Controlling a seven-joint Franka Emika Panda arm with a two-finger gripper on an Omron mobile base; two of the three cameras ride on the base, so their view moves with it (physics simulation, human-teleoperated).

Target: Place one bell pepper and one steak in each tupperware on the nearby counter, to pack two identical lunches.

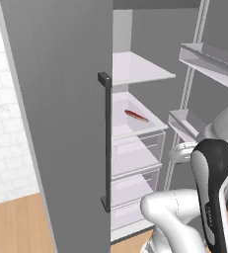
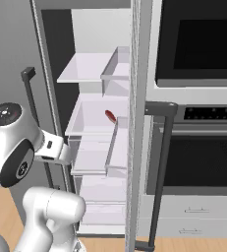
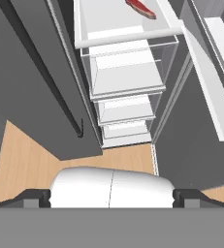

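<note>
A red steak (image 1: 136, 116) lies on a white shelf inside the open fridge, at about mid height; it is also in the right base view as the steak (image 2: 110, 116) and at the top of the hand view as the steak (image 3: 141, 8). My gripper (image 3: 111, 199) is open, its fingertips (image 3: 33, 198) spread wide with nothing between them. It hangs in front of the fridge, well short of the steak, looking down along the drawers. The bell pepper, the tupperware and the counter are out of view.
The grey left fridge door (image 1: 61, 123) stands open with a long dark handle (image 1: 105, 143). The right door (image 1: 209, 62) carries white bins. Clear drawers (image 3: 128, 72) stack below the steak's shelf. A black wall oven (image 2: 203, 44) stands right of the fridge. Wooden floor (image 3: 26, 164) lies below.
</note>
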